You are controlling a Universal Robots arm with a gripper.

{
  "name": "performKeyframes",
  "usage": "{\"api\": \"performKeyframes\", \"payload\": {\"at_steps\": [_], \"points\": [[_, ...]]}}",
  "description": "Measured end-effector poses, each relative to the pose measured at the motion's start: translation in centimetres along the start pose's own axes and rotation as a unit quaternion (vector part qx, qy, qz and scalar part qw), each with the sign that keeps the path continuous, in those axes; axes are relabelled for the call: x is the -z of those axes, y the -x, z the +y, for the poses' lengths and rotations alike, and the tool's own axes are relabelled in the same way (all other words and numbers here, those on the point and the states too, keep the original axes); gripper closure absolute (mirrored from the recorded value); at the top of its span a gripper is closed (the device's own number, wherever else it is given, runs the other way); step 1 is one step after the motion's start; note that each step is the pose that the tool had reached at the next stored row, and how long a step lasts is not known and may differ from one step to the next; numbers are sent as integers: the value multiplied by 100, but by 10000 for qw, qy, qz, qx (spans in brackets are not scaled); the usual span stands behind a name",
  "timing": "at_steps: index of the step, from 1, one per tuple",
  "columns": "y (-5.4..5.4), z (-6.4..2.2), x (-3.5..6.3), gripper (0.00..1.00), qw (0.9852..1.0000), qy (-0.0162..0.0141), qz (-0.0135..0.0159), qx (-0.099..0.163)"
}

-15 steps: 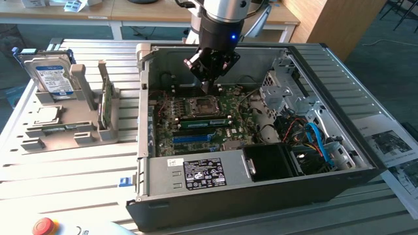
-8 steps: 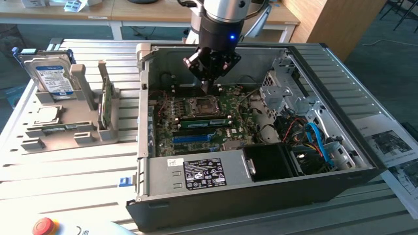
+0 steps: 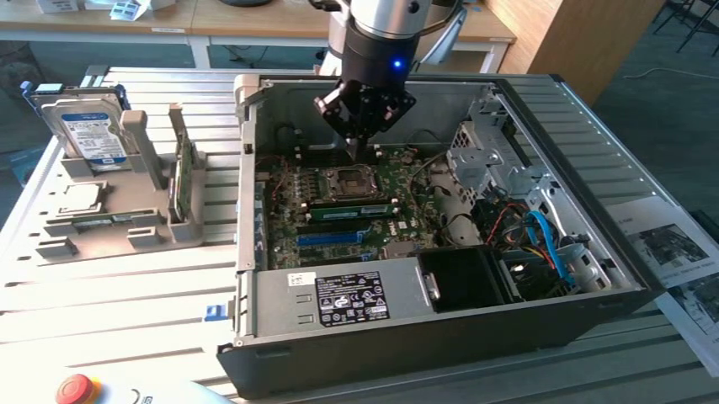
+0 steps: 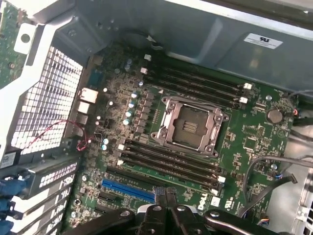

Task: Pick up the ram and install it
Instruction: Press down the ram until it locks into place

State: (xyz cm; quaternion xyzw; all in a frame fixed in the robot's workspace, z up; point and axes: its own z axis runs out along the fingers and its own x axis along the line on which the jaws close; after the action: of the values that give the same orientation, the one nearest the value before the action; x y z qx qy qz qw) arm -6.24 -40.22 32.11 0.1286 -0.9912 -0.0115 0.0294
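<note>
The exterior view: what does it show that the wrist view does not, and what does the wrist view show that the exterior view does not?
Only the exterior view shows the hard drive standing in the grey holder, the circuit card upright beside it, and the red button.

Only the wrist view shows the white sticker on the case wall.

Both show the shut gripper over the motherboard, the empty processor socket and the blue slot.
</note>
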Motion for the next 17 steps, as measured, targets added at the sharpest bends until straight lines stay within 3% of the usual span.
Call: {"api": "performKeyframes", "payload": {"at_steps": [12,17], "points": [[0,0,0,90,9995,18,-10,-320],[0,-1,-1,90,9995,8,-56,-319]]}}
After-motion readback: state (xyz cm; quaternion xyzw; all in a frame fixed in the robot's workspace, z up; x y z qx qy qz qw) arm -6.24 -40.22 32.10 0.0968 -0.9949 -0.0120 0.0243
